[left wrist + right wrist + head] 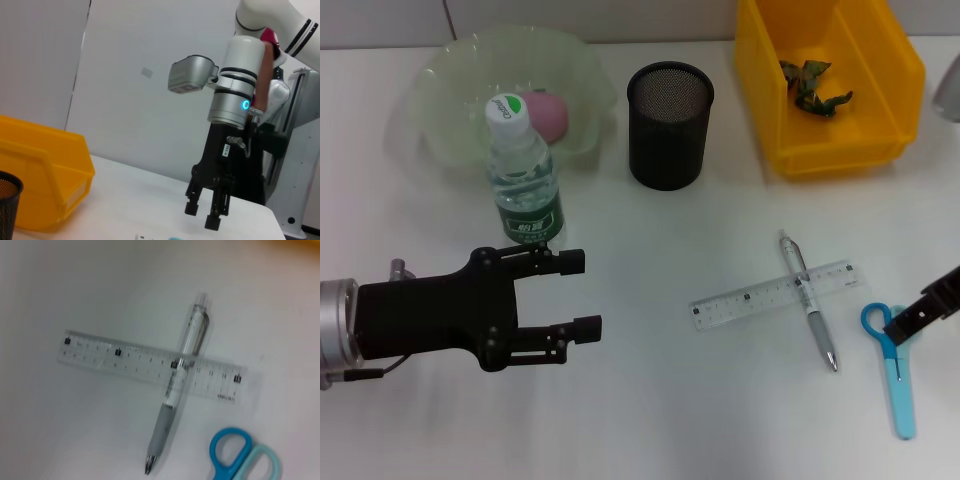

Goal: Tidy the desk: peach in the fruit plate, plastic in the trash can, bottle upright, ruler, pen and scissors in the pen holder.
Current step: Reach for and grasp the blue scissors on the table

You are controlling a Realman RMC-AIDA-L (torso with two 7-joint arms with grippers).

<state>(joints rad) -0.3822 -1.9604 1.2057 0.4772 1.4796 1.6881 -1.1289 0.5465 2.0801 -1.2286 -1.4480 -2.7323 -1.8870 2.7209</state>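
Note:
The clear bottle point(527, 178) stands upright in front of the green fruit plate point(445, 75), which holds the pink peach point(550, 116). My left gripper point(582, 293) is open just in front of the bottle and holds nothing. Crumpled plastic point(813, 85) lies in the yellow trash can point(880, 60). The pen point(809, 305) lies across the clear ruler point(760, 297), and the right wrist view shows the same pen point(175, 400) and ruler point(125, 357). My right gripper point(900, 322) hangs open over the blue scissors point(898, 385). The left wrist view shows that right gripper point(204, 215) above the table.
A black mesh pen holder point(669, 125) stands empty between the plate and the yellow bin. The bin point(45, 165) and the holder's rim point(7, 200) appear in the left wrist view. The scissors' handles point(240, 455) lie close to the pen tip.

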